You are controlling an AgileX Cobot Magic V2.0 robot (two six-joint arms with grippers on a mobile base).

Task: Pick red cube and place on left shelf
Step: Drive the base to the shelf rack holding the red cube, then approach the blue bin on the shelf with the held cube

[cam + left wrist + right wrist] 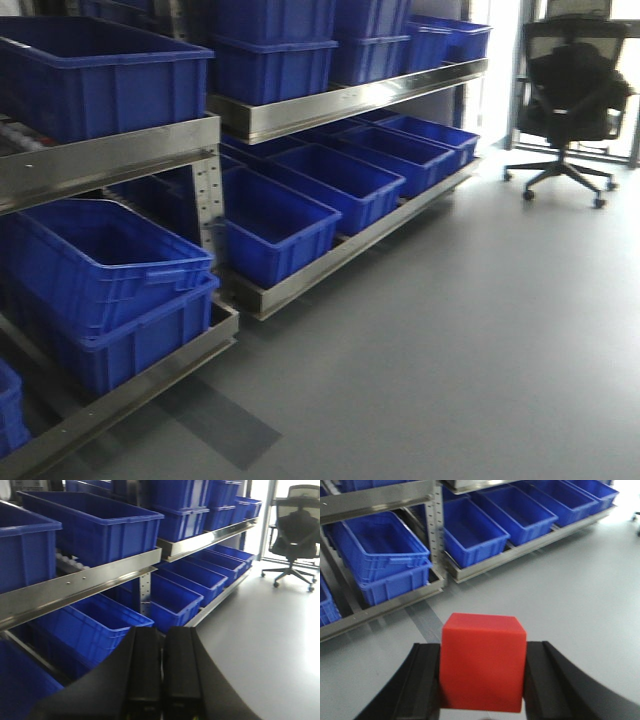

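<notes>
The red cube [482, 662] sits clamped between the two black fingers [422, 680] of the right hand [482, 682]. It is low at 6 o'clock in the right wrist view, above the grey floor [560, 595] and well apart from the shelf [375, 500] at 11 o'clock. Only that view shows the cube. The left wrist view shows the left hand [162, 670] at 6 o'clock, closed on nothing, with its black fingers side by side and only a thin slit between them. Beyond it, a steel rail [80, 582] of the shelf slants across from 9 o'clock towards 2. The front view shows neither hand. It takes in two tiers of the shelf loaded with blue crates [100, 265], one perforated upright [208, 200] and, at 2 o'clock, a black office chair [570, 100] standing on the floor in bright light.
</notes>
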